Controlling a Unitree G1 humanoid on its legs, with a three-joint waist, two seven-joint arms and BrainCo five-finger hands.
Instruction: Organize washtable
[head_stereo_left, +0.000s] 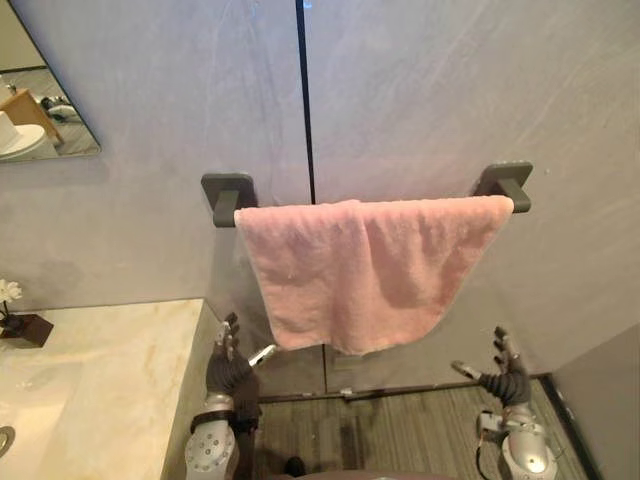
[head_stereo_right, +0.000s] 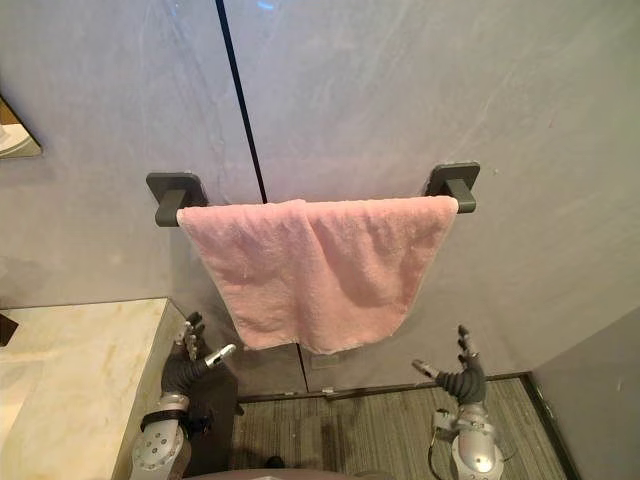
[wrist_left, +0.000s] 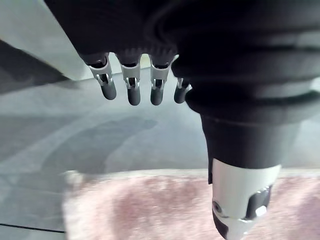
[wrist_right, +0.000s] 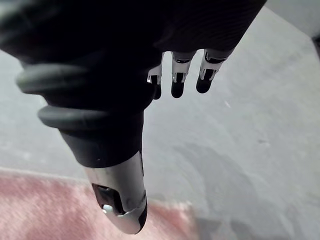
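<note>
The left hand (head_stereo_left: 230, 365), at the lower centre-left of the left eye view, stands with straight fingers pointing up and its thumb spread to the right, holding nothing. The thumb tip is just beside the lower left corner of the pink towel (head_stereo_left: 370, 270); whether they touch cannot be told. The right hand (head_stereo_left: 503, 375), at the lower right, is likewise spread upward and empty, below the towel's right end and apart from it.

The one towel hangs in the frame's centre over a horizontal bar. Its long axis runs left to right. Its hem hangs deepest left of centre and slants up toward the right end. Two dark grey brackets (head_stereo_left: 228, 195) fix the bar to the grey wall (head_stereo_left: 450, 90), which one dark vertical seam (head_stereo_left: 305, 100) divides.

A marble countertop (head_stereo_left: 110, 370) fills the lower left. One white flower (head_stereo_left: 10, 292) stands at its left edge, and one mirror (head_stereo_left: 40, 110) is at the upper left.
</note>
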